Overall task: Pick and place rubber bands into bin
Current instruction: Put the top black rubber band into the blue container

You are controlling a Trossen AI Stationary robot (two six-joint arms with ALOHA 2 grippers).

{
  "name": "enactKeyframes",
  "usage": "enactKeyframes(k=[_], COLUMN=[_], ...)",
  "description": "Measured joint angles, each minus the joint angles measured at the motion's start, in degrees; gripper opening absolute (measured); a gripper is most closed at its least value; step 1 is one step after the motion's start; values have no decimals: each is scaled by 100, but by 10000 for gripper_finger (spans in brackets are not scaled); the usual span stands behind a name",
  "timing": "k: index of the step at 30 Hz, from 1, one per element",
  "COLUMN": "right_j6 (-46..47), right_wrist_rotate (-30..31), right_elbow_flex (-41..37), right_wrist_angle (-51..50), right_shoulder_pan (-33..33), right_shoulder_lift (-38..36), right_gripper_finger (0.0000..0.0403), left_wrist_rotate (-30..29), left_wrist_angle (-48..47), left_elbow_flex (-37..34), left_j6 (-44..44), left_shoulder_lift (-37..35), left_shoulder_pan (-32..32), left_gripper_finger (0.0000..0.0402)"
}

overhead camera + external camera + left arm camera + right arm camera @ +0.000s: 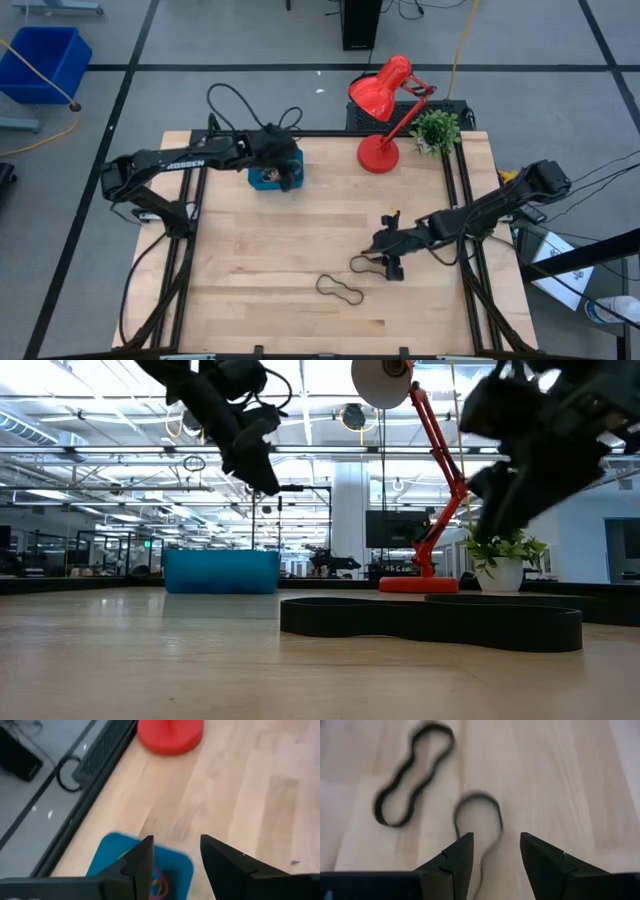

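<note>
The teal bin (262, 179) stands at the table's far left. My left gripper (290, 178) hovers over its right end, open and holding nothing. In the left wrist view the bin (170, 862) lies below the fingers (176, 845), with coloured rubber bands (159, 884) inside it. Two black rubber bands lie flat on the wood. One (340, 289) is near the front middle. The other (362, 264) is just left of my right gripper (386, 262), which is open. In the right wrist view that band (479, 820) runs between the fingers (496, 842).
A red desk lamp (380, 152) and a small potted plant (436, 128) stand at the table's far right. Black cables (235, 100) loop behind the bin. A large blue crate (42, 58) sits on the floor off the table. Bare wood lies across the table's middle and left front.
</note>
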Motion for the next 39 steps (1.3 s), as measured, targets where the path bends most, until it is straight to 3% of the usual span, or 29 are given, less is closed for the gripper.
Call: enactKeyframes(k=[8, 21, 30, 39], right_j6=[919, 930, 1221, 933], right_wrist_rotate=[4, 24, 23, 34], right_elbow_flex=[2, 13, 0, -128], right_wrist_angle=[-382, -378, -263, -117], right_shoulder_pan=[63, 313, 313, 311], right_shoulder_lift=[293, 1156, 1123, 1111], right_gripper_finger=[155, 155, 155, 153], left_wrist_rotate=[-8, -18, -51, -53], left_wrist_angle=[105, 100, 102, 105], left_elbow_flex=[2, 3, 3, 1], left_j6=[32, 41, 45, 45], left_shoulder_lift=[8, 9, 9, 9], left_shoulder_pan=[-272, -402, -400, -400], left_gripper_finger=[168, 168, 168, 168])
